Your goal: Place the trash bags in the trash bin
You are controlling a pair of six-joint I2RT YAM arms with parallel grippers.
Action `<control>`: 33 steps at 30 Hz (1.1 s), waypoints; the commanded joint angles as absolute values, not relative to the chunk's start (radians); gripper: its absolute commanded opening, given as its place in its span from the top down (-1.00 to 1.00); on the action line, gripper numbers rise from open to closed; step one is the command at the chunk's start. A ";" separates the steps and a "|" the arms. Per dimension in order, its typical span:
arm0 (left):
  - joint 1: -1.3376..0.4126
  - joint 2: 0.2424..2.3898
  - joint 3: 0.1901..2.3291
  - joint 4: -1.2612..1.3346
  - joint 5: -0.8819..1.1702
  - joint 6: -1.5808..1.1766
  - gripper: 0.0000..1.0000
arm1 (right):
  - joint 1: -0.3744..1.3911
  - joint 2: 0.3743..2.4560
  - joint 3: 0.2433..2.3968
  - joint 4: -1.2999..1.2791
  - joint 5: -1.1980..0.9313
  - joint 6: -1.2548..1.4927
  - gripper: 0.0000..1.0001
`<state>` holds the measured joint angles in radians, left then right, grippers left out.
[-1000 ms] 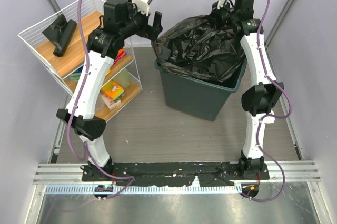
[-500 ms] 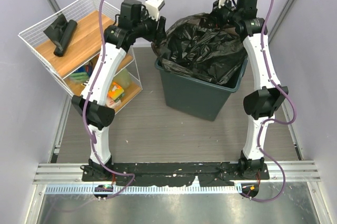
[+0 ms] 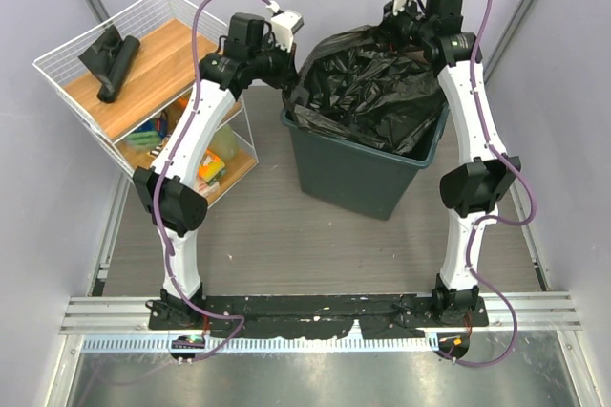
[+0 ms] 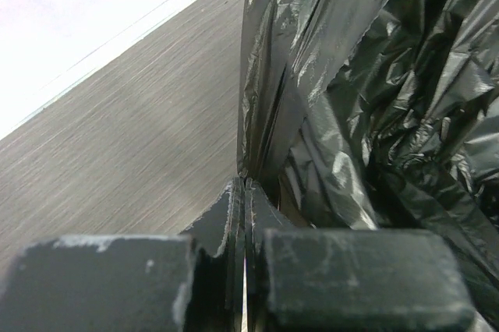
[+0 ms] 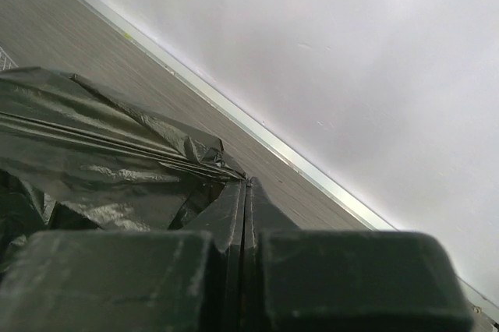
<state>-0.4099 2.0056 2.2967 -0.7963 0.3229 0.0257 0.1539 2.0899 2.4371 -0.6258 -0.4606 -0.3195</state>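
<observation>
A large crinkled black trash bag (image 3: 372, 87) lines and billows out of the dark grey-green trash bin (image 3: 353, 182). My left gripper (image 3: 290, 80) is at the bag's left rim and is shut on a fold of the plastic; in the left wrist view its jaws (image 4: 245, 185) pinch the bag's edge (image 4: 269, 98). My right gripper (image 3: 400, 32) is at the far rim, shut on the bag's edge, with the jaws (image 5: 246, 184) closed on stretched pleats of the bag (image 5: 101, 153). More rolled and folded black trash bags (image 3: 110, 63) lie on the rack's top shelf.
A white wire shelf rack (image 3: 67, 49) with wooden shelves stands at the left, close to my left arm. Colourful snack packets (image 3: 203, 168) lie on its lower shelves. Grey walls close in at the back and on both sides.
My left gripper has come down at the bag's left rim and has shut on the plastic. The right gripper has kept its hold in place.
</observation>
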 commanded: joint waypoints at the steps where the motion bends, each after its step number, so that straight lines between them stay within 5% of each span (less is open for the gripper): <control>1: -0.400 1.967 2.275 -0.710 0.276 0.037 1.00 | 0.170 2.114 2.494 -0.586 -0.420 -0.351 0.97; 33: -0.410 1.996 2.186 -0.517 0.032 0.083 1.00 | 0.221 2.229 2.586 -0.549 -0.261 -0.465 0.88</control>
